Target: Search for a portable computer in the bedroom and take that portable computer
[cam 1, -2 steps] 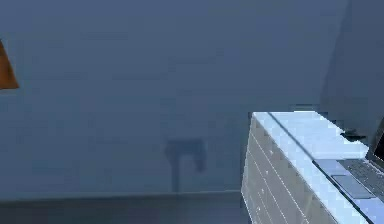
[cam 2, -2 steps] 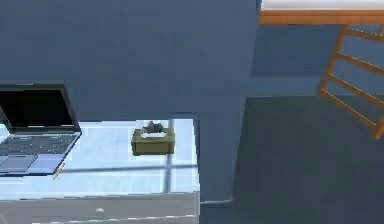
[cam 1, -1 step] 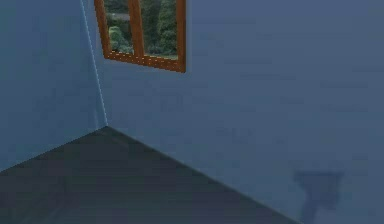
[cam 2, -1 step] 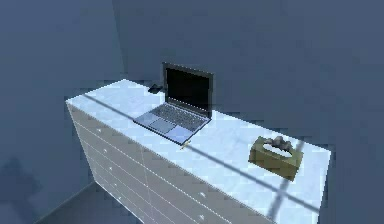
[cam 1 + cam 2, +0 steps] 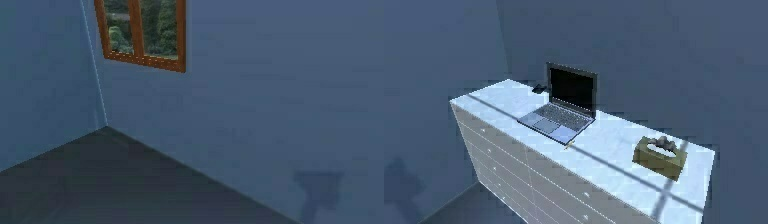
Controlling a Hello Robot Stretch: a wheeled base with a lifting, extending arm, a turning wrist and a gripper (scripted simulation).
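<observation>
An open laptop (image 5: 564, 103) with a dark screen and grey keyboard stands on top of a white dresser (image 5: 494, 100) in the arm side view, about midway along its top. Its screen faces the view's lower left.
A tan tissue box (image 5: 661, 153) sits on the dresser's right end, and a small dark object (image 5: 537, 89) lies just left of the laptop. In the forward view, blue walls meet at a corner (image 5: 100, 90) with a wood-framed window (image 5: 143, 30) above dark floor (image 5: 110, 180).
</observation>
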